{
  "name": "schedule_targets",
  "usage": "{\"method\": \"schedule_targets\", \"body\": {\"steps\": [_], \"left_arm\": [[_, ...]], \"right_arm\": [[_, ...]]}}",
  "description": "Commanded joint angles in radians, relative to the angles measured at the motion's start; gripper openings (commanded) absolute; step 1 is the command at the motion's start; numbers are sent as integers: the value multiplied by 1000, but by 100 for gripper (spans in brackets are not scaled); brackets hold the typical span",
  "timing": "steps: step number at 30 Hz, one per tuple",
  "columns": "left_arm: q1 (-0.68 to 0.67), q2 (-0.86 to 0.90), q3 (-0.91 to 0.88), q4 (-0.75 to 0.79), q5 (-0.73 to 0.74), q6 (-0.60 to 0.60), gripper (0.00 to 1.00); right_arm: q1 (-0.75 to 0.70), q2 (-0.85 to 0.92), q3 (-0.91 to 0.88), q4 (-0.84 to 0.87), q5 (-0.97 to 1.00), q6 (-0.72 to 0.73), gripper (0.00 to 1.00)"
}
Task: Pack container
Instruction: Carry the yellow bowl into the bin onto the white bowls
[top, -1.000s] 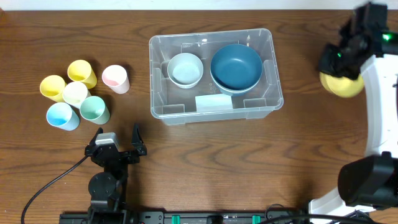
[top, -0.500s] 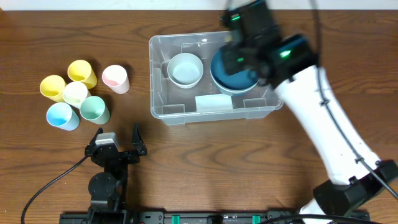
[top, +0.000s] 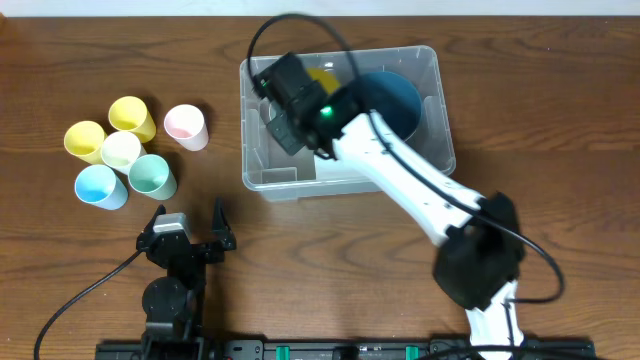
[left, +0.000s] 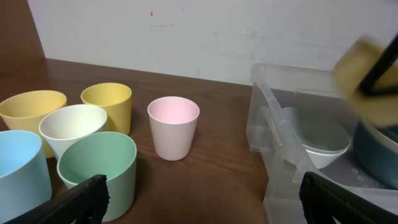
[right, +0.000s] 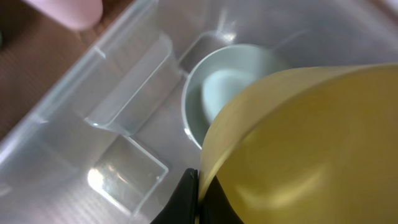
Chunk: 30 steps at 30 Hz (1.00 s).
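On the far left of the table (top: 80, 270) I see a cluster of cups: two yellow cups (top: 85, 140) (top: 131, 118), a cream cup (top: 121, 150), a blue cup (top: 100, 186) and a green cup (top: 152, 176), packed close together. A pink cup (top: 185, 127) stands just to their right, apart from the rest. All are upright with their mouths up.

Near the front edge, my left end effector (top: 188, 215) is held above the table with its fingers spread wide and nothing between them. Its camera looks out at the cups and the near wall of the container (left: 273, 143).

The container (top: 348, 182) sits at centre rear of the table, right of the pink cup and a little apart from it. My right arm reaches in over its left half. The right end effector (right: 198, 196) is closed on the rim of a yellow bowl (right: 298, 143), which hangs over a pale bowl (right: 230, 93) lying in the left part of the container. I cannot tell whether the two bowls touch. A dark blue bowl (top: 398, 100) lies in the right part.
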Motion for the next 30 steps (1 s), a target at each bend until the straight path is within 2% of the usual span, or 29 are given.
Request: {"method": "schedule_targets", "body": {"steps": [1, 19, 20, 21, 22, 23, 25, 30], "left_arm": [[3, -1, -29, -23, -1, 2, 98], [3, -1, -29, -23, -1, 2, 98], [3, -1, -29, -23, -1, 3, 98], [3, -1, -29, -23, -1, 3, 98], [3, -1, -29, -23, -1, 3, 98], [3, -1, -29, -23, -1, 2, 98], [3, -1, -29, -23, -1, 3, 98], [3, -1, -29, -23, -1, 2, 98]], "right_arm": [[18, 45, 14, 27, 3, -48, 1], [8, 100, 13, 138, -4, -96, 2], [8, 100, 14, 138, -4, -96, 16], [8, 100, 13, 138, -4, -96, 41], [6, 100, 13, 138, -4, -95, 56], [5, 100, 13, 138, -4, -95, 62], [4, 100, 14, 138, -3, -92, 66], [3, 100, 13, 137, -3, -92, 65]]}}
